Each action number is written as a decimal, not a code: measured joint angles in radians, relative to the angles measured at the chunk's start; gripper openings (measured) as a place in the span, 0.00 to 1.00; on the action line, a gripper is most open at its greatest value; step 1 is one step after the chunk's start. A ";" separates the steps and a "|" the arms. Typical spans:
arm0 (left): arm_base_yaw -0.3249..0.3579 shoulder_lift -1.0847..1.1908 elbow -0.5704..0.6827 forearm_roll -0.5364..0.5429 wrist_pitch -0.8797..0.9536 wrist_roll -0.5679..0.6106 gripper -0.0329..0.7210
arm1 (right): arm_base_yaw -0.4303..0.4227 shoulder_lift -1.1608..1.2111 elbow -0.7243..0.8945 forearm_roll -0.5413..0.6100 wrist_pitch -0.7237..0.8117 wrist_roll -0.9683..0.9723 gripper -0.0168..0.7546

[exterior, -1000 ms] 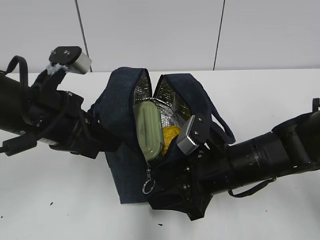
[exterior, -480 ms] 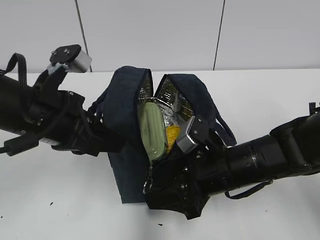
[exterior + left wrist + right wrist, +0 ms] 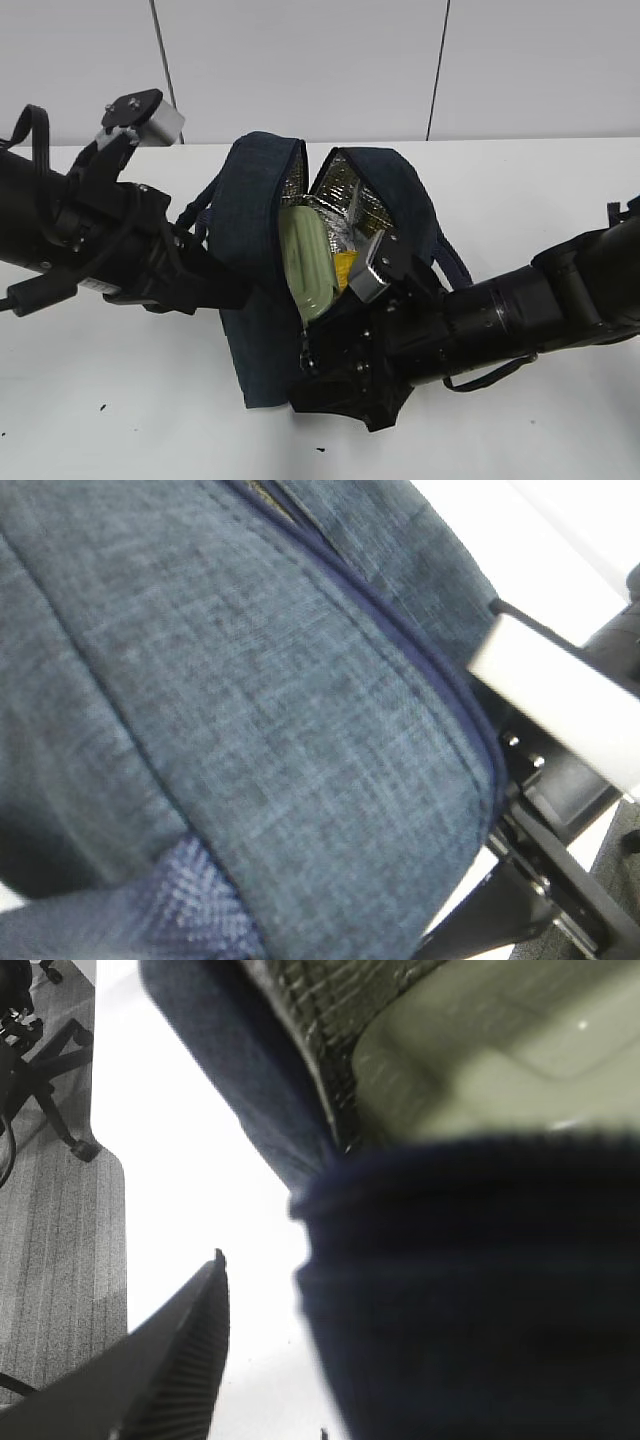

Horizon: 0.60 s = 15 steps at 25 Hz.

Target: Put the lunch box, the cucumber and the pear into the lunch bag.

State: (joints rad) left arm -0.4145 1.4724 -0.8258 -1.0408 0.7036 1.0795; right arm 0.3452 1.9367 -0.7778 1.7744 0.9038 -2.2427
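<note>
Lunch bag mid-table, mouth gaping. Lunch box inside, pear at its 3 o'clock. Cucumber unseen. Left gripper clenched; right gripper parted beside bag, hold unclear.

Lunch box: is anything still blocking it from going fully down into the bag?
Nothing visible blocks it. The lunch box stands on edge in the open mouth of the bag, its top still poking out. The pear sits beside it, not visibly under it. The bag's depths are hidden, and no cucumber shows.
</note>
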 joint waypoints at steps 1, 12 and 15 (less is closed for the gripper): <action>0.000 0.000 0.000 0.000 0.002 0.000 0.02 | 0.000 0.000 -0.002 0.000 0.000 0.000 0.59; 0.000 0.000 0.000 0.000 0.011 0.000 0.02 | 0.001 0.010 -0.012 0.002 -0.007 0.004 0.40; 0.000 0.000 0.000 -0.001 0.012 0.000 0.02 | 0.001 0.010 -0.012 0.004 -0.008 0.006 0.28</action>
State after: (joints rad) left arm -0.4145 1.4724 -0.8258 -1.0419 0.7157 1.0795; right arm 0.3459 1.9467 -0.7901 1.7783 0.8957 -2.2369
